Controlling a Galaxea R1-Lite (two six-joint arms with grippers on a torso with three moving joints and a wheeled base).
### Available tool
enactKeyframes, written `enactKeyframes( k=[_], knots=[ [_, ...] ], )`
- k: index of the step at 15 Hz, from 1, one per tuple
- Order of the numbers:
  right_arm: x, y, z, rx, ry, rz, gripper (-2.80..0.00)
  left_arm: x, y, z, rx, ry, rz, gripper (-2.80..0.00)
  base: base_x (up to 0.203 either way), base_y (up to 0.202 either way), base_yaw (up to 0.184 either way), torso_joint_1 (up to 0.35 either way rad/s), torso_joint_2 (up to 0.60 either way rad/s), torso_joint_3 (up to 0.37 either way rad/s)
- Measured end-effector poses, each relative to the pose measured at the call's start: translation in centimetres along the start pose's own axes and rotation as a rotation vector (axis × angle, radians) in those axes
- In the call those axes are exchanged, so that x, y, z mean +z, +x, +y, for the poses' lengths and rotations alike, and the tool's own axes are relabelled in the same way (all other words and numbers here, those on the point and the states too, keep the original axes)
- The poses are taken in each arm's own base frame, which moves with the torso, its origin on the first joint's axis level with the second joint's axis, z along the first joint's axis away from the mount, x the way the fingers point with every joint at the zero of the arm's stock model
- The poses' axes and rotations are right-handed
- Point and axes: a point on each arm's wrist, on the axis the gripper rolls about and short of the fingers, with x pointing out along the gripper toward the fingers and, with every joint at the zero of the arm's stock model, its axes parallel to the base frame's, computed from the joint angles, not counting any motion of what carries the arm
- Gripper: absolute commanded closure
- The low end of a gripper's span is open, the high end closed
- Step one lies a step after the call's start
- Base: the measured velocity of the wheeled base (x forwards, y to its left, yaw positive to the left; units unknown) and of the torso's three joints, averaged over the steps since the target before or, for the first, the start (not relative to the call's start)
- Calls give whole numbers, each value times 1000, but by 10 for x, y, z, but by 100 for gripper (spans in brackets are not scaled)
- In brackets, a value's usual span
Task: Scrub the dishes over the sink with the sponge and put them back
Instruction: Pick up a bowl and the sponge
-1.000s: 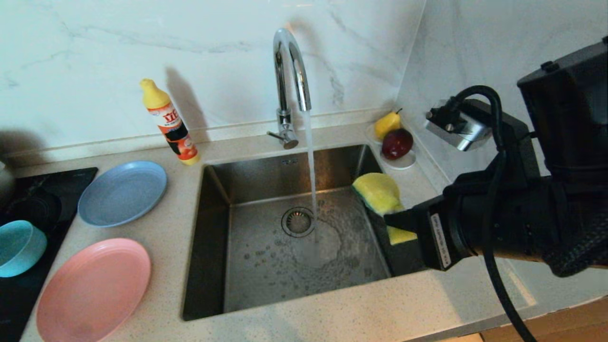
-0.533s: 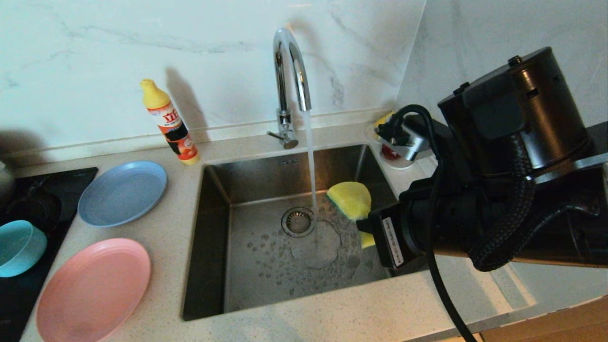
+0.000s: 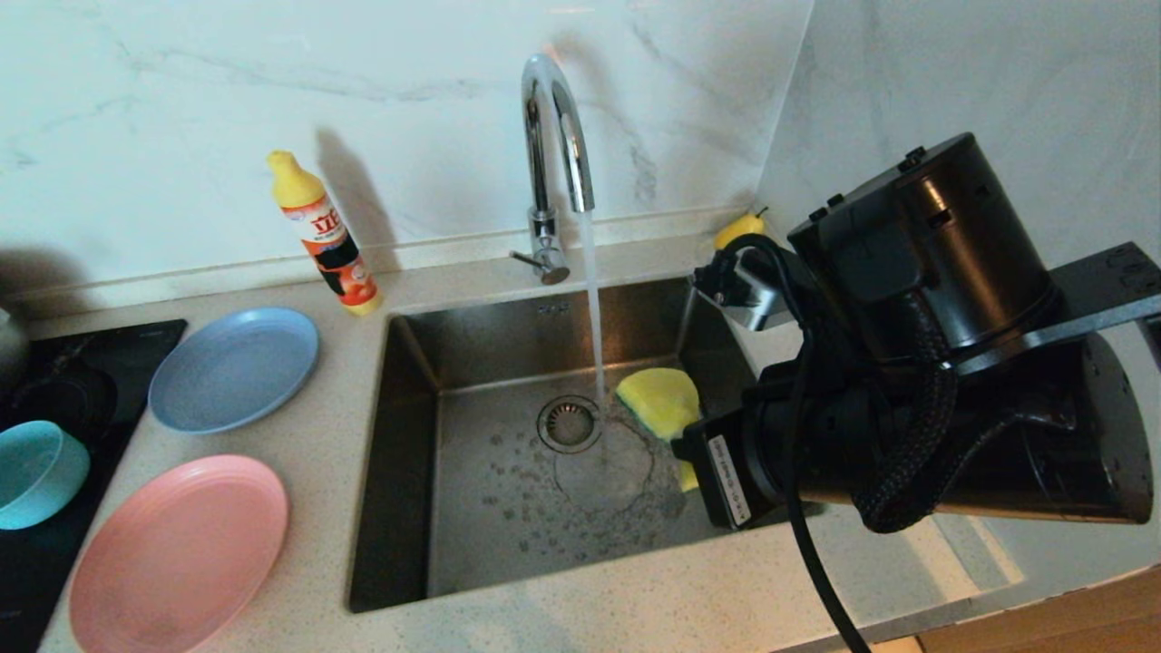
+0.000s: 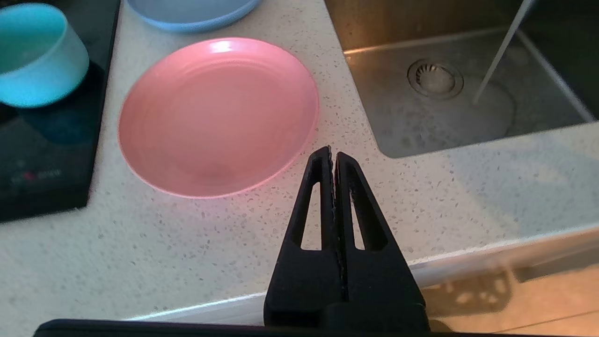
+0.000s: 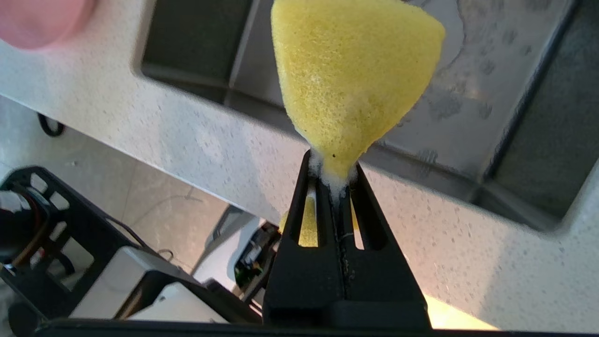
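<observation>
The yellow sponge [image 3: 660, 402] hangs over the right side of the sink [image 3: 508, 517], just right of the running water. My right gripper [image 5: 333, 171] is shut on the sponge [image 5: 351, 70], pinching its narrow foamy end. The pink plate [image 3: 180, 550], the blue plate [image 3: 234, 366] and the teal bowl [image 3: 36, 472] lie left of the sink. My left gripper [image 4: 332, 154] is shut and empty, parked over the counter's front edge beside the pink plate [image 4: 217, 114]. The left arm does not show in the head view.
The chrome tap [image 3: 553, 136] pours a stream of water [image 3: 594, 308] next to the drain [image 3: 569, 423]. A detergent bottle [image 3: 325, 236] stands behind the blue plate. A black cooktop [image 3: 54, 363] lies under the bowl. A pear [image 3: 739, 227] peeks out behind my right arm.
My right arm has carried the sponge left and down a little over the sink, close to the water stream. The arm now covers the fruit at the back right. The left gripper has not moved.
</observation>
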Motion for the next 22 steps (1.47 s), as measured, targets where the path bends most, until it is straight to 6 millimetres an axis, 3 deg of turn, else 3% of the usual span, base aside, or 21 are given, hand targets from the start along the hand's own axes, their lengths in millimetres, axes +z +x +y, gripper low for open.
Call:
enactKeyframes(
  k=[6,10,12,15,18,20,22],
  knots=[
    [-4,-3,-5,-17,1,31,0,8,-2,1,4,24,-7,0,0,0,0,0,0,0],
    [4,-14,-6,-20,0,22,0,85,-11,8,69,4,-101,0,0,0,0,0,0,0],
    [7,-18,-7,-18,3,8,0,127,-3,14,169,6,-76,0,0,0,0,0,0,0],
    [7,-18,-11,-25,15,9,0,181,34,23,343,15,3,0,0,0,0,0,0,0],
    [5,-15,-14,-31,23,22,0,238,83,33,470,15,13,0,0,0,0,0,0,0],
    [6,-14,-14,-32,27,18,0,255,127,43,527,26,72,0,0,0,0,0,0,0],
    [6,-12,-15,-36,29,22,0,258,177,65,584,29,154,0,0,0,0,0,0,0]
  ],
)
